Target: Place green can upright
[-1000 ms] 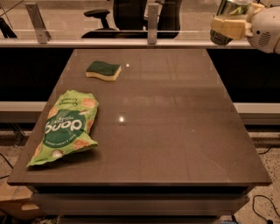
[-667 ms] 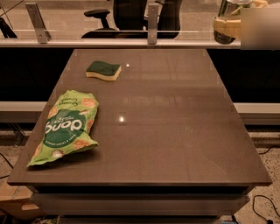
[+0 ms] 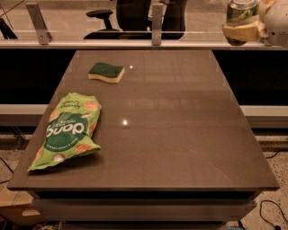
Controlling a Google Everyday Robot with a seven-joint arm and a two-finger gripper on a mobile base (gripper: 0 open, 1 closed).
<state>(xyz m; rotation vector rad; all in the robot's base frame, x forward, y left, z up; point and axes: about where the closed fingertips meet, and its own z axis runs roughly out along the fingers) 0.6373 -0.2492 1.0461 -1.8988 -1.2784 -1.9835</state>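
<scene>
The green can (image 3: 242,11) is dark green with a shiny silver top. It is held in the air at the top right, beyond the table's far right corner, and looks roughly upright. My gripper (image 3: 245,30) is shut on the can, with its pale fingers (image 3: 238,32) wrapped around the lower part. The can's bottom shows just below the fingers. The white arm (image 3: 278,18) runs out of the picture on the right.
A brown table (image 3: 180,134) fills the view. A large green snack bag (image 3: 67,130) lies near its left front. A green-topped yellow sponge (image 3: 106,72) lies at the far left. A rail with posts (image 3: 156,22) and an office chair stand behind the table.
The gripper has shifted only a little at the top right and still holds the can above the table's far edge. The bag and the sponge have not moved.
</scene>
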